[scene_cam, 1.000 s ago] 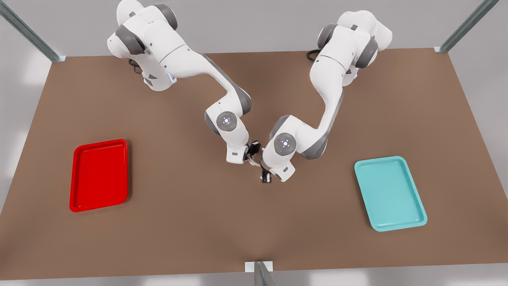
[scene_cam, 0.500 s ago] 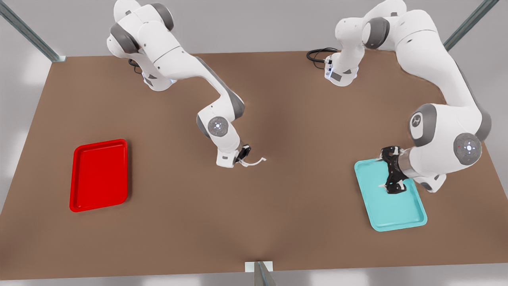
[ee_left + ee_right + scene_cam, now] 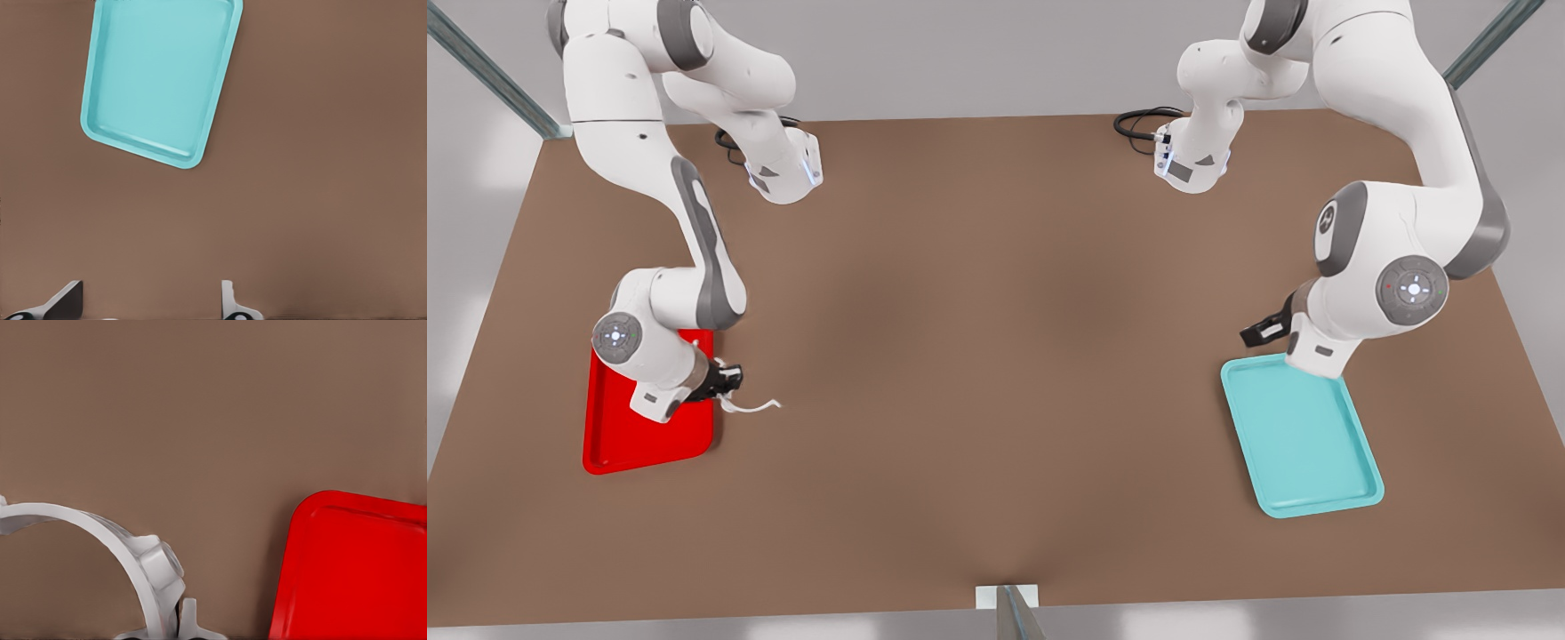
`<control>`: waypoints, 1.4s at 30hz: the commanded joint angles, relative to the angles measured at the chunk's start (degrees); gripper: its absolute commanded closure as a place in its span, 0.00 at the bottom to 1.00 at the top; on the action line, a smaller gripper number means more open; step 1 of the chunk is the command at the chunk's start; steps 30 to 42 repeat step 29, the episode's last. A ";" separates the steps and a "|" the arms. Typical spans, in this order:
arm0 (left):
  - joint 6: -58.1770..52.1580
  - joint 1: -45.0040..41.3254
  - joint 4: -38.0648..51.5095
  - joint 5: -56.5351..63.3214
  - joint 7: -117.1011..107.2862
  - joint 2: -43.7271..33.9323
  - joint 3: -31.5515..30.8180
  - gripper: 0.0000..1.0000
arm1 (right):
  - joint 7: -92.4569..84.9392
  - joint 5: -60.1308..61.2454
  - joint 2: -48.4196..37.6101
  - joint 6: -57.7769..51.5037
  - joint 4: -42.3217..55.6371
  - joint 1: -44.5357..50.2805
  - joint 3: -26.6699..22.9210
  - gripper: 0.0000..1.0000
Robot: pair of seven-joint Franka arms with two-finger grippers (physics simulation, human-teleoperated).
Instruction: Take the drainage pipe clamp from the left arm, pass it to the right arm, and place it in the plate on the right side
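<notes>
A: Biggest first. Table?
B: Brown table (image 3: 996, 444), seen from above in the front view. Two white arms are mounted at its far edge.

A: Which arm is which?
B: The right wrist view has the red tray and the clamp, so the right arm (image 3: 694, 222) is the one on the front view's left. The left arm (image 3: 1405, 178) is on the front view's right, and its wrist view looks down on the teal tray.

A: Trays?
B: The teal tray (image 3: 1360, 493) lies on the front view's right, with nothing in it. The plate (image 3: 605, 444), red and glossy, lies on the front view's left, well apart from it.

A: Right gripper?
B: The right gripper (image 3: 725, 384) is at the plate's inner edge, clenched on the drainage pipe clamp (image 3: 751, 407). Its wrist hangs over the plate.

A: Clamp location?
B: It's held at one end; the white arc sticks out past the plate's rim over bare table, not inside the plate. The right wrist view shows the arc (image 3: 100, 533) beside the plate's corner (image 3: 347, 573).

A: Left gripper?
B: The left gripper (image 3: 1261, 331) hangs by the teal tray's far corner. The left wrist view shows its fingers (image 3: 63, 300) spread apart, released, nothing between them.
</notes>
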 commanded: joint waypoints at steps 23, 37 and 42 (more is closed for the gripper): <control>-8.75 0.32 0.09 0.99 43.66 -1.17 -0.95 0.00 | 18.06 -0.68 6.43 -40.18 24.01 5.32 -0.05 0.00; -8.75 0.41 0.09 1.08 43.48 -1.17 -0.95 0.00 | 20.18 -4.29 -14.67 -47.58 19.97 6.73 0.30 0.00; -8.75 0.41 0.09 1.08 43.48 -1.17 -0.95 0.00 | 20.18 -4.29 -14.67 -47.58 19.97 6.73 0.30 0.00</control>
